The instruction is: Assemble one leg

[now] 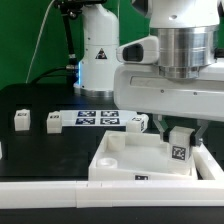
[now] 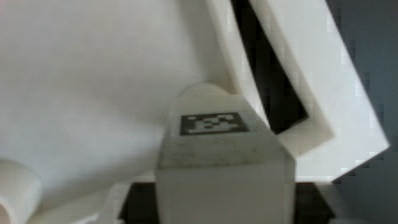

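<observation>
My gripper (image 1: 179, 138) is shut on a leg (image 1: 178, 150), a small white post with a black-and-white tag on its face. It holds the leg upright over the right corner of the large white square tray-like part (image 1: 112, 166). In the wrist view the leg (image 2: 217, 150) fills the middle between my dark fingers (image 2: 137, 203), with the tray's floor (image 2: 89, 90) and raised rim behind it. I cannot tell whether the leg's lower end touches the tray.
Three more white legs lie on the black table: two at the exterior view's left (image 1: 22, 120) (image 1: 52, 122) and one behind the tray (image 1: 137, 122). The marker board (image 1: 95, 118) lies between them. A white robot base (image 1: 98, 55) stands at the back.
</observation>
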Controlling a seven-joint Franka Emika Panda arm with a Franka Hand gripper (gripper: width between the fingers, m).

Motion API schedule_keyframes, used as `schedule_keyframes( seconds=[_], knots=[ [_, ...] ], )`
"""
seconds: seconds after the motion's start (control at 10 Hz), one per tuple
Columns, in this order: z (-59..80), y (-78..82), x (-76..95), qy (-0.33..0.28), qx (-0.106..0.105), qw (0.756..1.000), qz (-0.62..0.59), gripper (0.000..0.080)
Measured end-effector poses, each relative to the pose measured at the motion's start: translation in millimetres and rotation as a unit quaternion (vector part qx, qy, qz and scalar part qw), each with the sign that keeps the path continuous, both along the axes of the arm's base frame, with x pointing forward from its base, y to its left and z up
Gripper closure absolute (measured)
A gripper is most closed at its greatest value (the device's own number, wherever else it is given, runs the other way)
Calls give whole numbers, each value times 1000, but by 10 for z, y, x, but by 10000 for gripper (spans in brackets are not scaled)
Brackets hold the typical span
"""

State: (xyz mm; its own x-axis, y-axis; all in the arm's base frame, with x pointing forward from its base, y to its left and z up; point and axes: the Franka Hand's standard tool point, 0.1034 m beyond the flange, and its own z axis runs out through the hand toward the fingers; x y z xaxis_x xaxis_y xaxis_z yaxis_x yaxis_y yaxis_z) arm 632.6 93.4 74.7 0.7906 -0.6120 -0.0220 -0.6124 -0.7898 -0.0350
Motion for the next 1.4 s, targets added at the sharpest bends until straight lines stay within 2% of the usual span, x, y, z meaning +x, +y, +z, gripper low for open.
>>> schedule_keyframes(
  seconds=[0.3, 0.5, 0.6, 0.7, 0.8, 1.4],
  knots=[
    [11, -127, -23, 9, -19, 994, -106, 497],
    [9, -142, -25, 9, -20, 993, -119, 488],
    [9, -137, -24, 8, -19, 993, -117, 401],
    [9, -137, -24, 8, -19, 993, -117, 235],
    [9, -137, -24, 8, -19, 993, -117, 169],
    [9, -137, -24, 8, -19, 993, -117, 150]
  ],
)
